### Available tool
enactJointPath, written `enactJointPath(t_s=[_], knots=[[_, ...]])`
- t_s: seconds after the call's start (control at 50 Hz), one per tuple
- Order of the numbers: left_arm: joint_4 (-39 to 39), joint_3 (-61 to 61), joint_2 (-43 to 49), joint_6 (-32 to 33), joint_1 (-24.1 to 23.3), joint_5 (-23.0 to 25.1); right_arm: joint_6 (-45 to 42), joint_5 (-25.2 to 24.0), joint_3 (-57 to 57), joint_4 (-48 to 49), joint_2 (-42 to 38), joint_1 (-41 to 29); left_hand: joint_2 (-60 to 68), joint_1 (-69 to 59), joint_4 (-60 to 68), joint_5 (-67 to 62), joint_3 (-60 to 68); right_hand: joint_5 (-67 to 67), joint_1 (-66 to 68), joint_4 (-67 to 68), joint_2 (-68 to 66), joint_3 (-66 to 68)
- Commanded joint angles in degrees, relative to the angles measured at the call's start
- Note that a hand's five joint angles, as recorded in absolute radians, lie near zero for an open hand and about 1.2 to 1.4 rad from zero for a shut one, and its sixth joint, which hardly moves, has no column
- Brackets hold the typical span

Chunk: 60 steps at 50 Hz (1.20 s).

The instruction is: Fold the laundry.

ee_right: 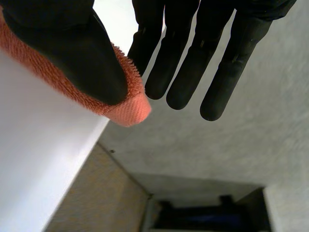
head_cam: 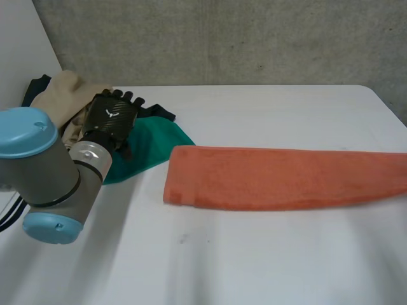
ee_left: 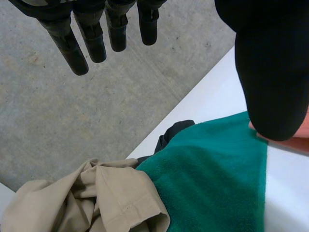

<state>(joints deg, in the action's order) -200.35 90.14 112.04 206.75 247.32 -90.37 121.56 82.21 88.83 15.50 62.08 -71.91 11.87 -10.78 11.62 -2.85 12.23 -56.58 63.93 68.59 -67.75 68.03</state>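
Observation:
An orange towel [head_cam: 273, 178] lies folded in a long strip across the white table [head_cam: 254, 260], reaching from the middle to the right edge. My right hand [ee_right: 82, 53] is shut on the towel's end corner [ee_right: 130, 104] at the table's right side, its thumb pinching the corner against straight fingers [ee_right: 188, 72]. My left hand [head_cam: 113, 114] hovers open over the laundry pile at the back left, fingers [ee_left: 96, 38] straight and thumb [ee_left: 273, 72] apart, holding nothing. Below it lies a green cloth [ee_left: 212, 179].
The pile at the back left holds the green cloth [head_cam: 149, 149], a beige garment [head_cam: 60, 95] [ee_left: 96, 198] and a dark garment [head_cam: 162, 113] [ee_left: 171, 133]. A concrete wall [head_cam: 222, 38] runs behind the table. The table edge [ee_right: 38, 159] drops off beside my right hand.

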Motion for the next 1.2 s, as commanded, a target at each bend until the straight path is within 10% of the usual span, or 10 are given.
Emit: enactJointPath(t_s=[0.02, 0.3, 0.44, 0.54, 0.68, 0.9, 1.0, 1.2], knots=[[0.0, 1.8, -2.2, -0.3, 0.3, 0.6, -0.5, -7.5, 1.0, 6.1, 4.5, -17.7, -1.9, 0.8, -1.6, 2.9, -2.2, -13.4, 16.1, 11.4, -12.3, 12.0], [0.0, 5.3, -3.7, -0.4, 0.2, 1.0, -1.9, -16.7, -7.4, 13.9, -10.4, -56.6, -1.9, 0.8, -1.6, 2.9, -2.2, -13.4, 16.1, 11.4, -12.3, 12.0], [-0.1, 5.8, -3.5, -0.5, 0.1, 1.0, -1.9, -17.0, -10.6, 10.4, -15.5, -59.7, -1.9, 0.8, -1.6, 2.9, -2.2, -13.4, 16.1, 11.4, -12.3, 12.0], [-0.1, 5.1, -3.6, -0.5, -0.3, 1.0, 3.6, -12.9, -9.2, 10.3, -12.1, -59.2, -1.9, 0.8, -1.6, 2.9, -2.2, 56.6, -53.9, -58.6, 57.7, -58.0], [-0.2, 2.9, -3.4, -0.5, -1.6, 1.0, 22.1, -0.4, -3.9, 6.1, -3.6, -52.6, -1.9, 0.8, -1.6, 2.9, -2.2, 56.6, -53.9, -58.6, 57.7, -58.0], [-0.2, 0.3, -0.8, -0.6, -6.9, 1.0, 27.2, 0.9, 3.9, -9.0, -0.3, -38.3, -1.9, 0.8, -1.6, 2.9, -2.2, 56.6, -53.9, -58.6, 57.7, -58.0], [-0.2, 0.0, -0.5, -1.2, -7.9, 0.9, 21.4, 1.6, 6.7, -6.1, -0.8, -32.9, -1.9, 0.8, -1.6, 2.9, -2.2, -13.3, 16.0, 11.3, -12.2, 11.9], [0.0, 0.5, -2.3, -5.2, -7.2, 0.8, 14.8, 4.7, 1.9, 7.7, 2.0, -41.2, -1.9, 0.8, -1.6, 2.9, -2.2, -13.4, 16.1, 11.4, -12.3, 12.0]])
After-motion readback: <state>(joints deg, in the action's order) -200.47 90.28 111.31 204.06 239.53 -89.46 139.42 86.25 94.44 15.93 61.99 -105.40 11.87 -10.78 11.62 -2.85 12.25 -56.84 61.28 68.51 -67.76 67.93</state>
